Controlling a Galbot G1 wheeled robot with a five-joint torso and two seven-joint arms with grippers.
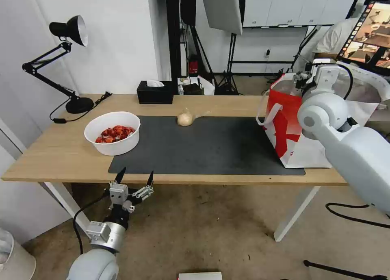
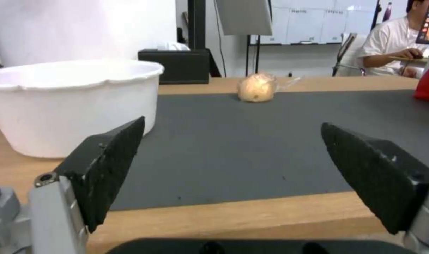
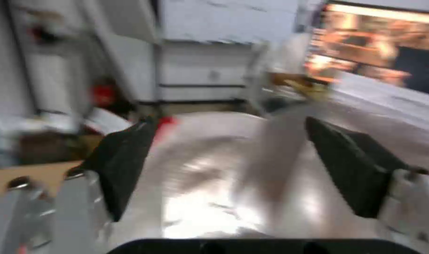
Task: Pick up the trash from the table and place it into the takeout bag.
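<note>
The left gripper hangs spread and empty at the table edge, just before the bowl. The right gripper is spread above the bag. Stiff but spill-prone: pinch the rim, keep level.

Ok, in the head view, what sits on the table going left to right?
Black desk lamp → white bowl of red shells → black tissue box → small clear bag with beige lump → takeout bag, with the right claw over its opening.
</note>
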